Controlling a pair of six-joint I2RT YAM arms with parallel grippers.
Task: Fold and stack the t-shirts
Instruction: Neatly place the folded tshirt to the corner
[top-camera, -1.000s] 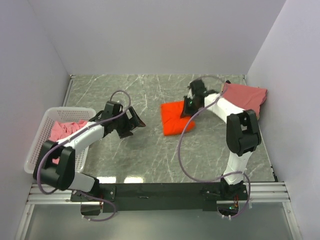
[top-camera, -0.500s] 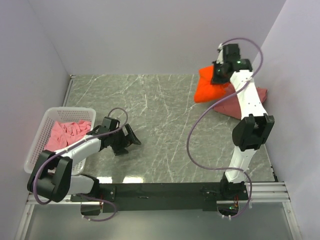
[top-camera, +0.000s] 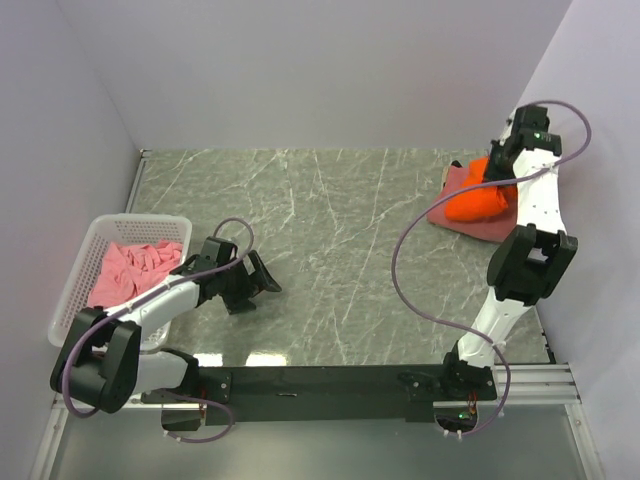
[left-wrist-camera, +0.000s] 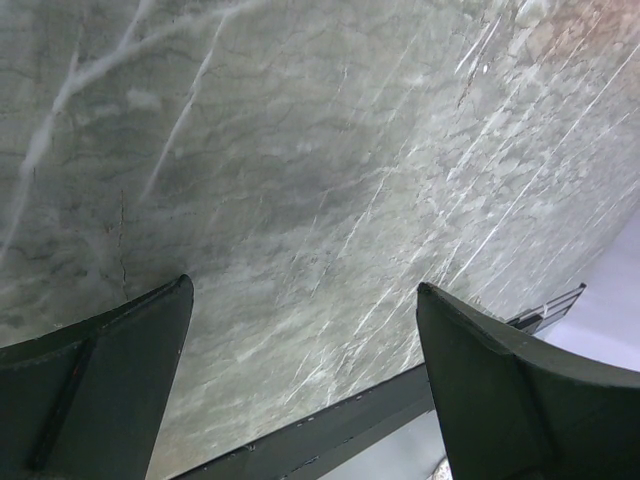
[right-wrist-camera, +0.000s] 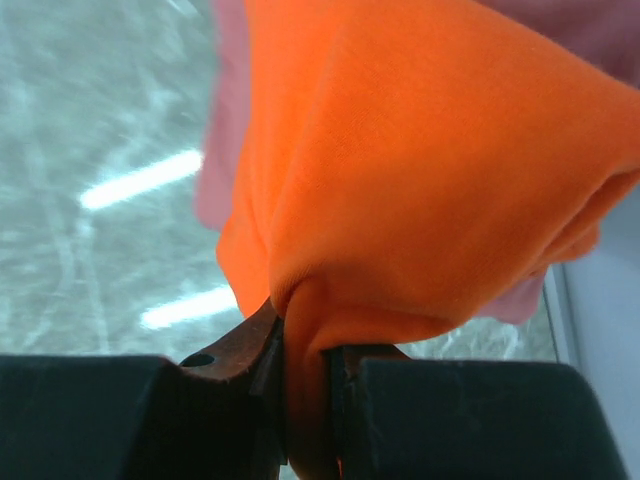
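The white basket (top-camera: 140, 219) sits at 9 o'clock on the table (top-camera: 350, 230). It holds one crumpled light pink shirt (top-camera: 135, 268), which fills most of it. No clear long axis can be made out in that heap.

At 2 o'clock, near the right wall, the salmon shirt (top-camera: 478, 226) lies flat on the table. The orange shirt (top-camera: 472, 203) is bunched on top of it. The bundle's long axis runs from 1 o'clock, at its gripped end, down to 7 o'clock, where its rounded end rests on the salmon cloth. The right gripper (top-camera: 497, 168) is clamped on a pinched fold of orange cloth, and the wrist view shows the cloth squeezed between the fingers (right-wrist-camera: 265, 360).

The left gripper (top-camera: 262, 280) is low over bare marble at 8 o'clock, just right of the basket. Its jaws are spread wide and hold nothing.
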